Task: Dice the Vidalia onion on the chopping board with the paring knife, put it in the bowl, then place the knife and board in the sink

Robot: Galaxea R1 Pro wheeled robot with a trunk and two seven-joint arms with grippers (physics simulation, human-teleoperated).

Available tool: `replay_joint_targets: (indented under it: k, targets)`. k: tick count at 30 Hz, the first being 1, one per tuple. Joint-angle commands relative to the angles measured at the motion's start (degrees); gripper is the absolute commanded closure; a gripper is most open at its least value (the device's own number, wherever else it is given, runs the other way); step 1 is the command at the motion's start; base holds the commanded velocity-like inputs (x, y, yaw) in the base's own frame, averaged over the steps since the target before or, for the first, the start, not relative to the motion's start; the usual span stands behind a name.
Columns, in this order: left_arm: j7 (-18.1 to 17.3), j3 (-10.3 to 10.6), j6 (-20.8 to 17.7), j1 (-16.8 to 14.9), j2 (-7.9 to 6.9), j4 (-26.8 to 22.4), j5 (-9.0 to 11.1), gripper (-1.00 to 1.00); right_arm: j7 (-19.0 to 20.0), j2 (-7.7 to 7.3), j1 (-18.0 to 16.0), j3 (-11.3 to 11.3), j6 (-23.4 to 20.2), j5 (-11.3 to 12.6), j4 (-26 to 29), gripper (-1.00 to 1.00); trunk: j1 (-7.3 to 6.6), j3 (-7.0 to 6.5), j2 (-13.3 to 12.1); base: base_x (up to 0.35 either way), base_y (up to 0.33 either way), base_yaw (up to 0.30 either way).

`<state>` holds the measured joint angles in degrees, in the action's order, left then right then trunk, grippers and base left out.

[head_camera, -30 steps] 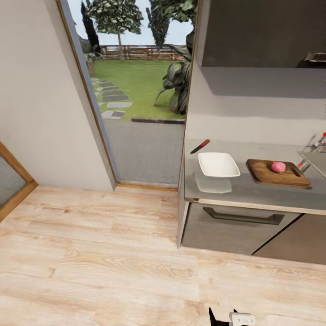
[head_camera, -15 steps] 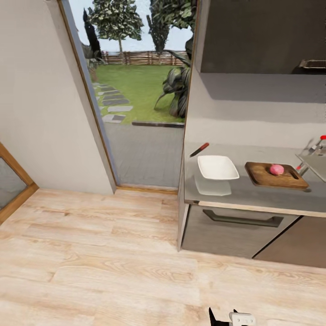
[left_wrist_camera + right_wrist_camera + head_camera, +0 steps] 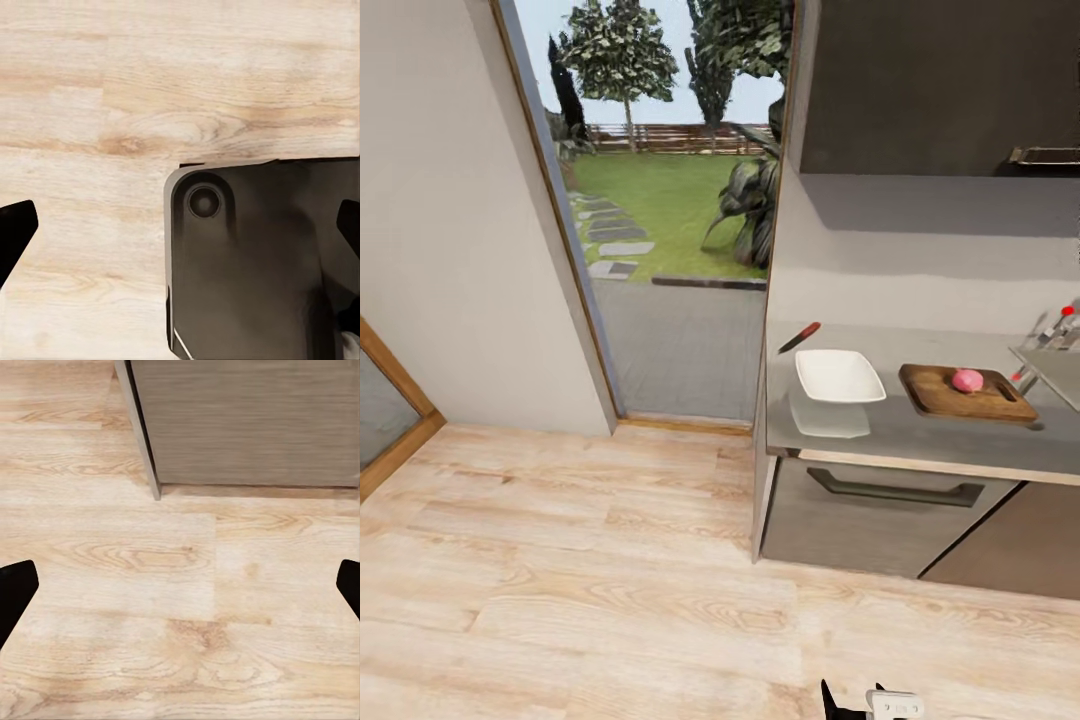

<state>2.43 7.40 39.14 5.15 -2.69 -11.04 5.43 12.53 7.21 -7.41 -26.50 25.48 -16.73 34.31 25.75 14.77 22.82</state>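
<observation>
The reddish-pink Vidalia onion (image 3: 967, 380) rests whole on the brown chopping board (image 3: 935, 392), on the grey countertop (image 3: 920, 432) at the right of the head view. Left of the board stands the white bowl (image 3: 839, 376). The red-handled paring knife (image 3: 800, 338) lies behind the bowl, near the counter's left end. The sink (image 3: 1057, 366) and its tap (image 3: 1060, 326) are cut off by the right edge. My left gripper (image 3: 180, 232) hangs open over the wooden floor and my own dark base (image 3: 247, 262). My right gripper (image 3: 182, 589) hangs open above the floor, holding nothing.
An open doorway (image 3: 670, 250) to a garden lies left of the counter, and a plain wall (image 3: 450, 250) further left. Light wooden floor (image 3: 610, 580) spreads between me and the counter. Beneath the worktop sits a grey drawer front (image 3: 885, 488). A cabinet corner (image 3: 150, 472) stands on the floor.
The whole head view has shifted a little, so the counter and its things sit slightly lower and smaller in the picture. The onion, board, bowl and knife have kept their places.
</observation>
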Motion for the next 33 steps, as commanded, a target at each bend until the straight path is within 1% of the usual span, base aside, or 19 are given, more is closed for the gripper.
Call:
replay_joint_targets:
  k: [1, 33]
  targets:
    - [0.2, 0.5, 0.1, 0.0, -0.04, -0.1, 0.6, -1.0, 0.5, 0.09, -0.1, -0.5, 0.2, -0.3, 0.0, -1.0, 0.03, 0.0, 0.1, 0.0, 0.0, 0.0]
    - [0.2, 0.5, 0.1, 0.0, -0.04, -0.1, 0.6, -1.0, 0.5, 0.09, -0.1, -0.5, 0.2, -0.3, 0.0, -1.0, 0.03, -2.89, 0.1, 0.0, 0.0, 0.0]
